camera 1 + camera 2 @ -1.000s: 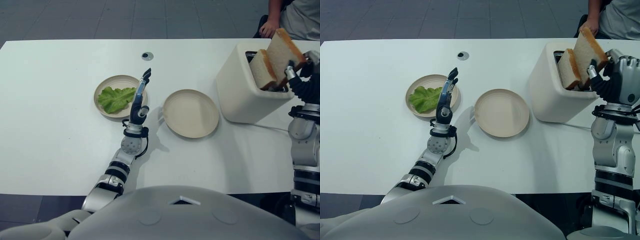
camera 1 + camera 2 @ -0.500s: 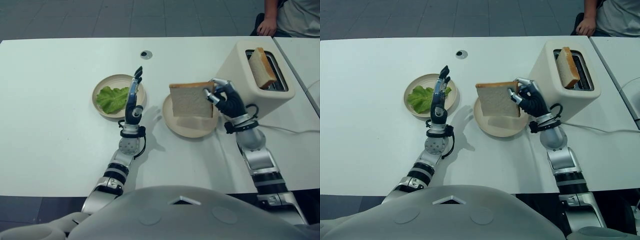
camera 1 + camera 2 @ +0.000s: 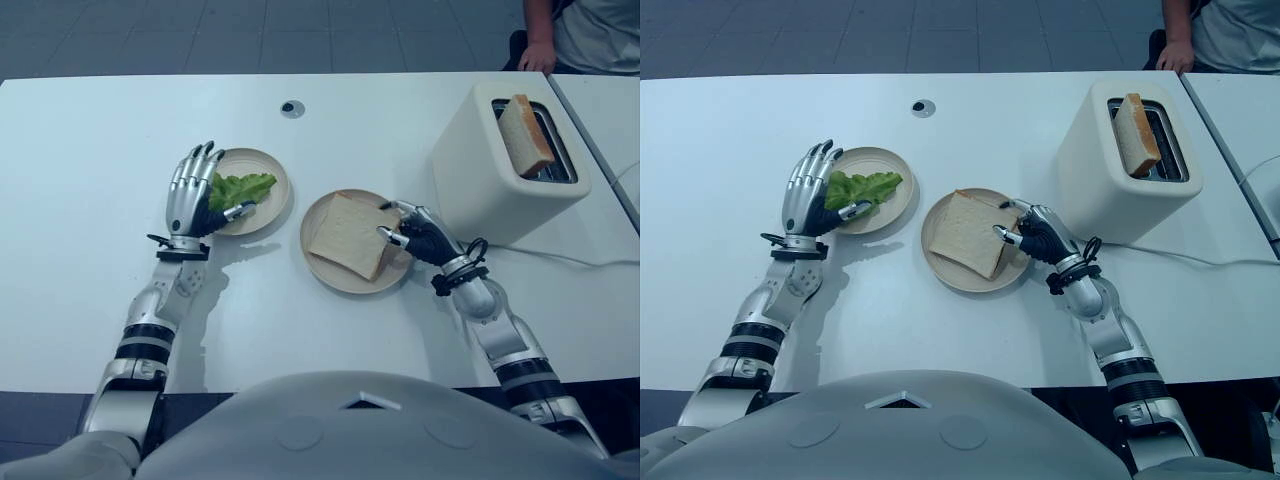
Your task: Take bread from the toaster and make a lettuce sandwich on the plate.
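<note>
On the plate (image 3: 343, 282) lies a bread slice (image 3: 347, 235), the right hand (image 3: 425, 238) open at its edge, while the left hand (image 3: 190, 195) stands spread and empty beside the lettuce (image 3: 242, 187).

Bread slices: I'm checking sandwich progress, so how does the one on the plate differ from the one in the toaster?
The plate slice lies flat on the plate; the toaster slice stands on edge in the toaster. The plate slice is fully exposed; the toaster slice is partly sunk in its slot. The right hand is open at the plate slice's edge; nothing touches the toaster slice. Both are pale sliced bread.
</note>
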